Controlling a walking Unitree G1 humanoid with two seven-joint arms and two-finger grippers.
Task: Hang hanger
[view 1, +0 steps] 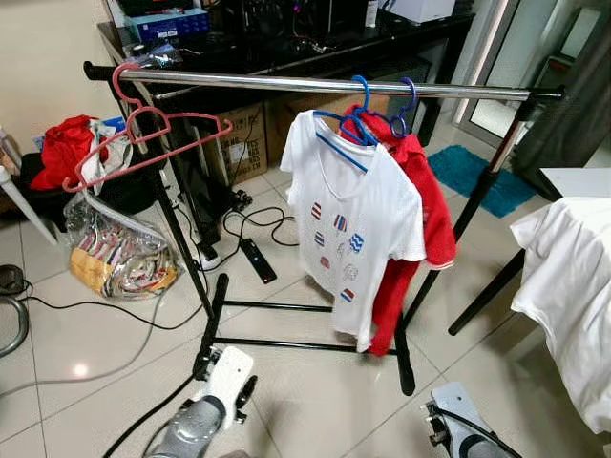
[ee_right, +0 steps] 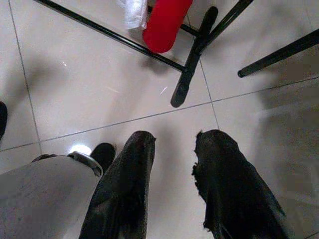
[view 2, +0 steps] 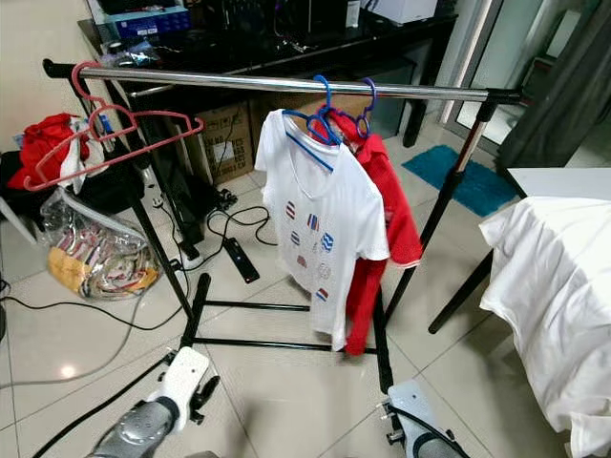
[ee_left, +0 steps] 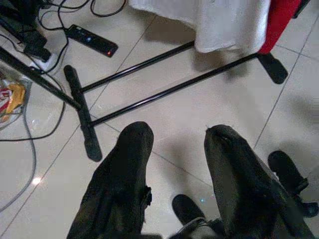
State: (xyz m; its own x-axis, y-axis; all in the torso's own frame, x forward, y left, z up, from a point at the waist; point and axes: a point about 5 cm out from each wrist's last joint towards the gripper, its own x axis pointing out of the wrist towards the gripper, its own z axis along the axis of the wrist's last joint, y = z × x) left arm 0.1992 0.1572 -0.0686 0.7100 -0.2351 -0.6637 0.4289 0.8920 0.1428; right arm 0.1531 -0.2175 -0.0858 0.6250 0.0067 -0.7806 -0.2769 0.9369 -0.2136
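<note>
— Hanger status?
— Pink hanger (view 1: 143, 143) hooked over the far left end of the chrome rail (view 1: 315, 86), hanging empty, skewed to one side, one shoulder dropped toward the clutter below. Thin pink wire or plastic frame with small notches at the shoulders. No garment on it.
— Rest of the rail?
— White T-shirt (view 1: 348, 234) on a blue hanger (view 1: 348, 129) near mid-rail, red garment (view 1: 420, 215) just beside and behind it on a second blue hook. Black rack base (view 1: 305, 329) on the tiled floor.
— Grippers?
— Left gripper (ee_left: 172, 169) hanging low, pointed at the floor tiles, fingers apart, nothing between them. Right gripper (ee_right: 174, 174) likewise low over the tiles near the rack foot, fingers apart, empty.
— Progress, as judged?
— Hanger already on the rail; task probably at or near completion, both arms idle.
— Risks from here?
— Hook seated close to the rail's end cap: a nudge to the rack could probably walk it off the end. Tilted hang suggests poor balance. Rack feet and loose cables (view 1: 239, 224) close to the robot's base: likely trip or snag hazard in any step forward, enough to shake the rack and drop the hanger onto the plastic bag (view 1: 119, 253) underneath.
</note>
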